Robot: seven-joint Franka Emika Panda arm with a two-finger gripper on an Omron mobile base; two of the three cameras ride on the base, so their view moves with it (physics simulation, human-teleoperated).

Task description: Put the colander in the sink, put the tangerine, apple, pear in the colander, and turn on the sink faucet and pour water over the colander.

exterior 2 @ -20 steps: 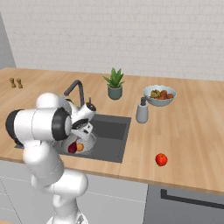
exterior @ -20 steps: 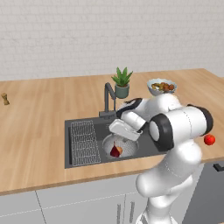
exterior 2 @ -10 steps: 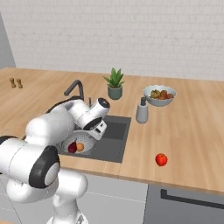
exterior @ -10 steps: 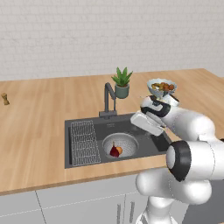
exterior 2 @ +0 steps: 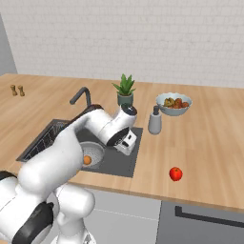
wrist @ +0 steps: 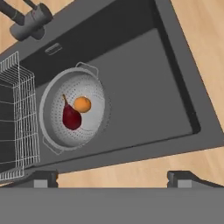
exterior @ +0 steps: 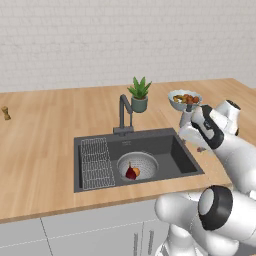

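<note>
The silver colander (wrist: 95, 89) stands in the dark sink (wrist: 144, 78) beside the wire rack (wrist: 15, 113). It holds the orange tangerine (wrist: 82, 104) and a maroon pear (wrist: 71, 119), which touch each other. From the left base the colander (exterior: 146, 158), tangerine (exterior: 136, 171) and pear (exterior: 130, 173) show in the basin's middle. A red apple (exterior 2: 176, 173) lies on the counter right of the sink. My gripper (wrist: 113, 179) hangs open and holds nothing, above the sink's right half (exterior: 194, 139), (exterior 2: 125, 146). The faucet (exterior: 123, 112) stands behind the basin, and I see no stream.
A potted plant (exterior: 139, 95) and a pale bowl of mixed fruit (exterior: 185, 99) stand at the back. A grey soap dispenser (exterior 2: 154, 120) is between the sink and the bowl. Two small shakers (exterior 2: 16, 90) sit far left. Bare wood lies around the apple.
The arm has swung right, from over the colander to the sink's right side. The tangerine and pear stay in the colander.
</note>
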